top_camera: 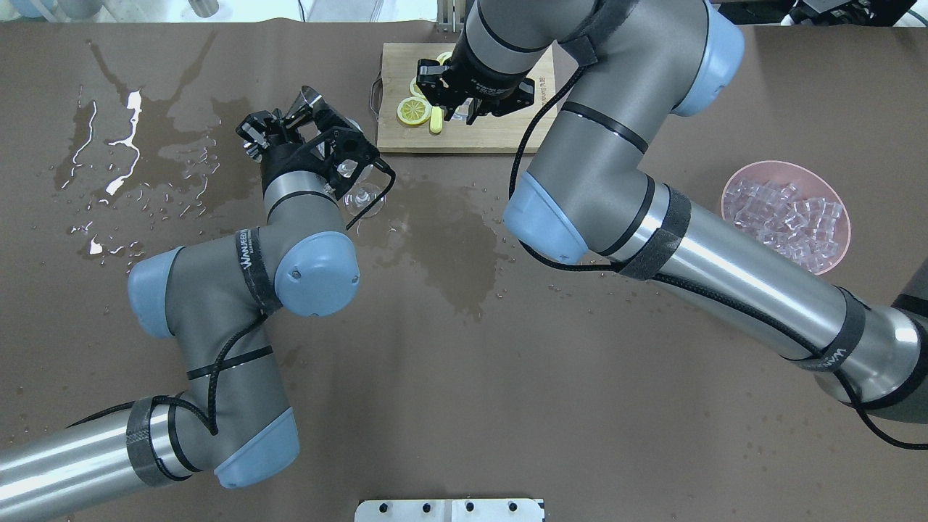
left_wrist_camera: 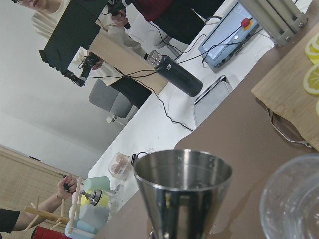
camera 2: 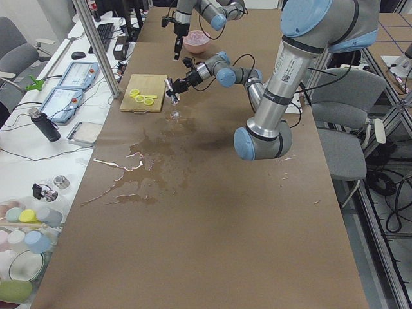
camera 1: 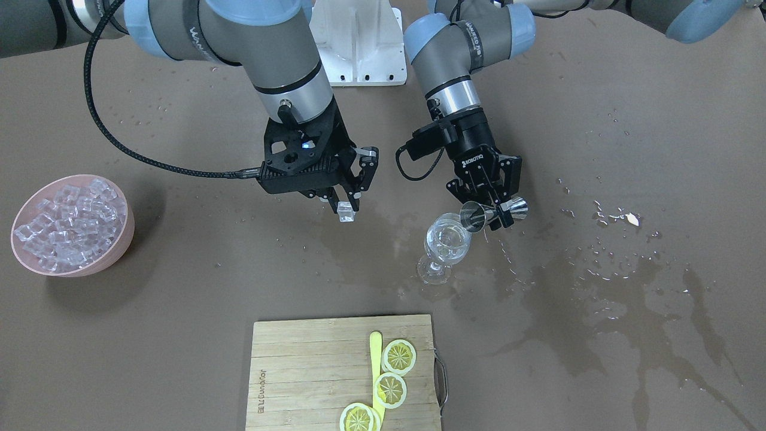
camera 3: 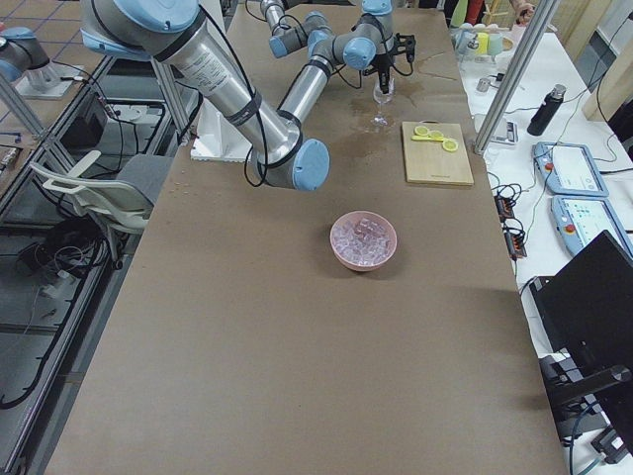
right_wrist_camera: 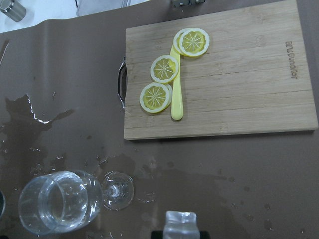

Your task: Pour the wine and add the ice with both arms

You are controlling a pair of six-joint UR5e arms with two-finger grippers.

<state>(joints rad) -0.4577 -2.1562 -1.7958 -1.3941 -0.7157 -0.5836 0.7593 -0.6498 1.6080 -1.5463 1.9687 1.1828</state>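
I am clamping my left gripper on the jigger, jaws closed across its narrow waist so that I am able to tip it. It is lying almost on its side, wide mouth at the rim of the glass, for pouring into the bowl of the glass. The wine is hard to tell from the glass itself, but I am judging that a small clear measure is sitting low in it.

My right gripper is pinching one cube, jaws closed on it, and hanging it over the table beside the glass, not above it. I am holding off there, I think, so my two arms are not crowding one rim during the pour. The rest of the ice is lying in the pink bowl, well apart from the glass.

Spill is darkening the table around the glass's foot, so I am judging it may slide if nudged. The cube is wanting a low, gentle release.
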